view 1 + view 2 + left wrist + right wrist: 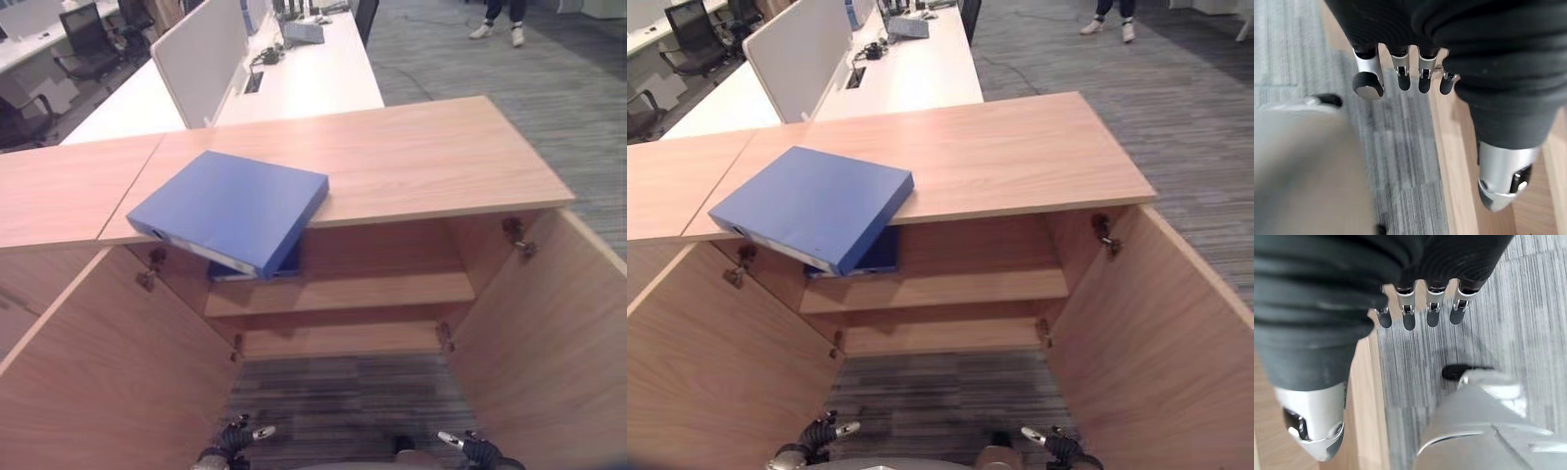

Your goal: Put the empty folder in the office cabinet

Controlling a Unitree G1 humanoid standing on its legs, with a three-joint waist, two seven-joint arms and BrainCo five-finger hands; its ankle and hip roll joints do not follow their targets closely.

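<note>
A solid blue folder (230, 209) lies at centre left on the light wood-grain cabinet (421, 157). The carpet (470, 69), upper right, is grey with fine stripes. White desk (313, 78) and pale divider panel (201, 59) sit at the top. Silver fingers (1400, 73) have dark tips.

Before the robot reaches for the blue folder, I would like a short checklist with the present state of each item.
1. Blue folder reachable: ok, it lies on the cabinet top, one corner overhanging the front edge.
2. Cabinet doors open: ok, left door and right door both swung out.
3. Shelf free for the folder: ok, bare wood showing.
4. Left hand free: ok, fingers straight, holding nothing.
5. Right hand free: ok, fingers straight, holding nothing.
6. Folder empty: cannot tell, it is closed.
</note>
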